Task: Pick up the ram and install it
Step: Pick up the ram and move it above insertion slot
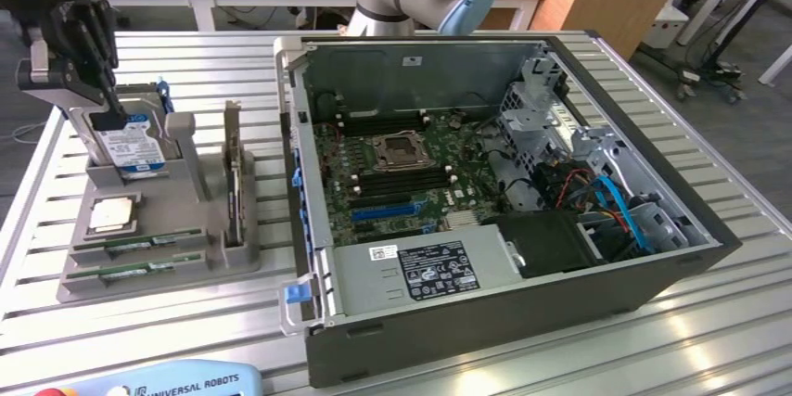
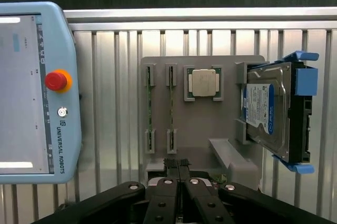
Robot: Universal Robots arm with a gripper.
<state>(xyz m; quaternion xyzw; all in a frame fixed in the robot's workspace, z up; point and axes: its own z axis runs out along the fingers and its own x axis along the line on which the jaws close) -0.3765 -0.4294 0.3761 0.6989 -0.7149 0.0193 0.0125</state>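
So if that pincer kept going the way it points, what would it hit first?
Probably the grey parts tray below it. The shut pincer points down at one edge of it, just off the ends of the two ram sticks. Its height is hard to judge.

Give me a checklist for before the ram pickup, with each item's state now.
1. Fingers open for a grasp: not ok, they are shut and hold nothing.
2. Ram ready to pick: ok, the ram stick next to the processor and the second ram stick both sit in the gray holder.
3. Fingers on a stick: not ok, they touch neither.
4. Computer case open: ok, the motherboard is exposed.
5. Memory slots free: cannot tell.
6. Control pendant clear of the holder: ok, it lies beside it, apart.
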